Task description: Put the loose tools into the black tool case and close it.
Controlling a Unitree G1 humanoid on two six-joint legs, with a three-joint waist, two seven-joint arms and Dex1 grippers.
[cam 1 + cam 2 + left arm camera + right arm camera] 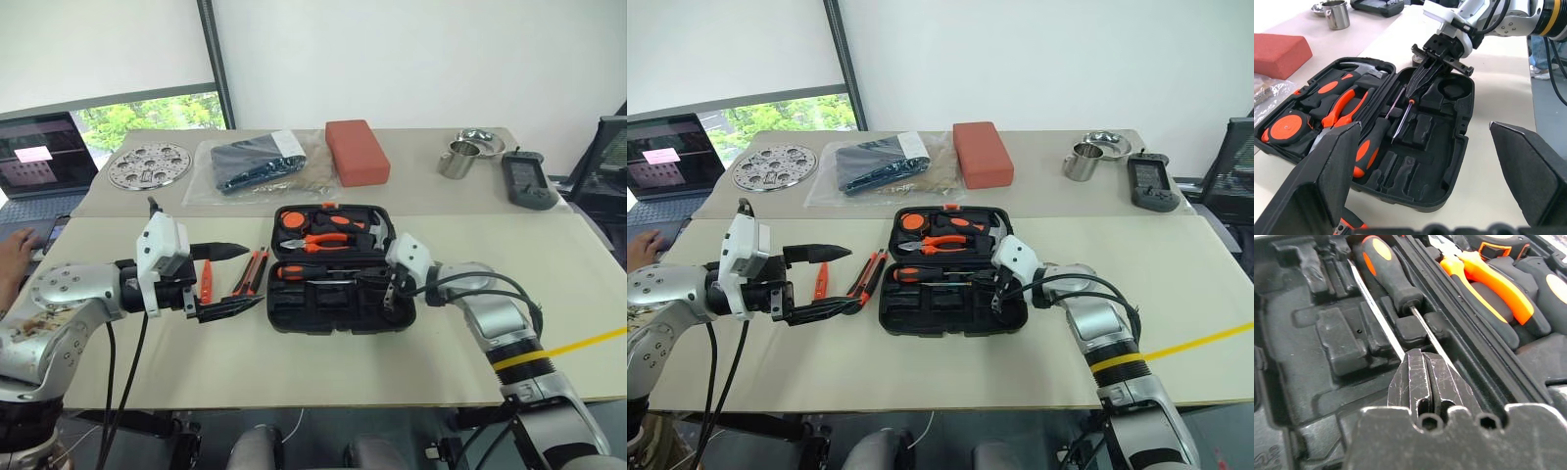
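Case: the black tool case [338, 311] lay open on the pale table [294, 367], its two halves flat, between the two arms.
Right gripper: the right gripper [1422, 81] had its fingers pressed together, tips down inside the near half of the case at its right end, over the steel shafts of two screwdrivers; whether the tips touched the shafts could not be told.
Screwdrivers in case: a black-and-orange-handled screwdriver [1387, 268] sat in its moulded recess, with a second thin shaft [1376, 313] lying just beside it.
Left gripper: the left gripper [227, 279] stood with fingers wide apart and empty, just left of the case, above the table.
Loose tools: the utility knife [255, 272] and a slim orange screwdriver [206, 283] lay on the table left of the case, beside the left fingers.
Far half of case: orange-handled pliers [328, 241] and a hammer [1359, 68] filled the recesses.
Wrist views: the left wrist view showed the empty round recess [1452, 90] beside the right gripper and an orange-and-black tape measure [1286, 128]; the right wrist view showed the closed fingertips [1422, 382] close up over the shafts.
Head views: a clear plastic bag [250, 166], a red block [356, 152], a steel cup [457, 159] and a black handheld device [527, 179] lay on the far table.
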